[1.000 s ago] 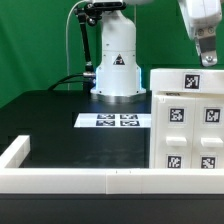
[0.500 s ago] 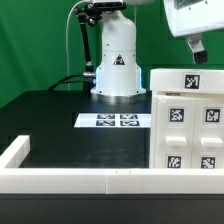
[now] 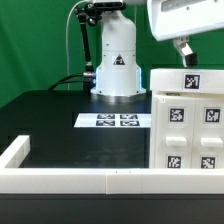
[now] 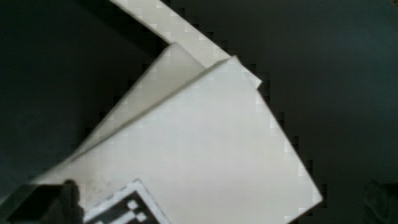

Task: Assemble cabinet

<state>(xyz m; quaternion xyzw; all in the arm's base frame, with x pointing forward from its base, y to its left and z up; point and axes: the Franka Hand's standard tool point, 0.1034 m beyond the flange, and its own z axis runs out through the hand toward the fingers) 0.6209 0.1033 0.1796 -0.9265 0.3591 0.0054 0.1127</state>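
Note:
The cabinet (image 3: 188, 118) is a large white box at the exterior view's right, standing on the black table, with square black-and-white tags on its top and front. My gripper (image 3: 186, 55) hangs above its top, apart from it; only one dark finger (image 3: 183, 50) shows under the white hand. In the wrist view the cabinet's white surface (image 4: 196, 140) fills the middle, with a tag (image 4: 134, 207) near one dark finger (image 4: 43, 205). The fingers stand far apart with nothing held between them.
The marker board (image 3: 119, 121) lies flat in front of the white robot base (image 3: 116, 65). A low white rail (image 3: 75, 180) edges the table's near side and left corner. Cables run behind the base.
The hand has turned almost in place and shows wider in the exterior view. The cabinet and the marker board have not moved.

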